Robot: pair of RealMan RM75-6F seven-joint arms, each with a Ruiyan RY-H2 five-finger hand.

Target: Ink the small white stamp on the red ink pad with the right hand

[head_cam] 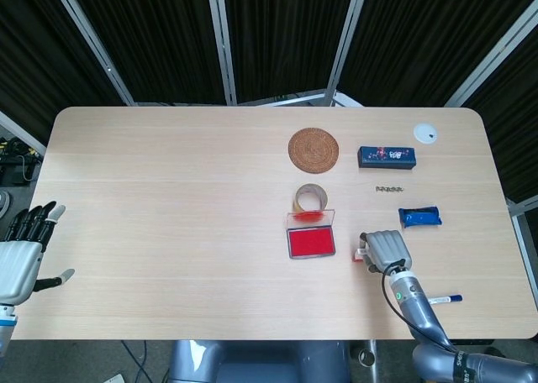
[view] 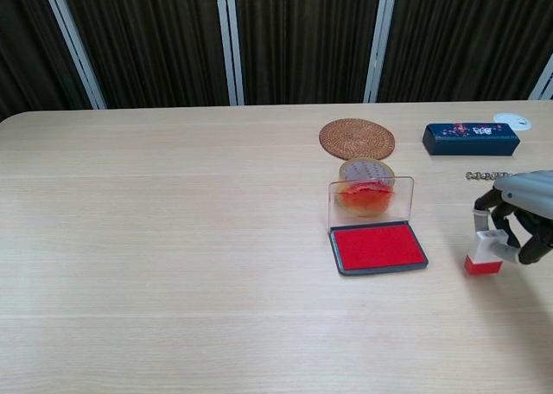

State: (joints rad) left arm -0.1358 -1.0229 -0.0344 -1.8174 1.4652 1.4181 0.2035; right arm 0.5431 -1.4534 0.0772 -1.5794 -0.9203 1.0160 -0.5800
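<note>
The small white stamp (view: 484, 251) with a red base stands on the table just right of the red ink pad (view: 378, 247), whose clear lid stands upright behind it. My right hand (view: 521, 217) grips the stamp's white top from the right, fingers curled around it. In the head view the right hand (head_cam: 386, 248) covers most of the stamp (head_cam: 361, 254), beside the ink pad (head_cam: 310, 243). My left hand (head_cam: 23, 253) hangs off the table's left edge, fingers spread and holding nothing.
Behind the pad lie a roll of tape (head_cam: 312, 199) and a woven coaster (head_cam: 313, 149). To the right are a dark blue box (head_cam: 387, 156), a small chain (head_cam: 389, 189), a blue packet (head_cam: 419, 217), a white disc (head_cam: 425, 133) and a pen (head_cam: 444, 299).
</note>
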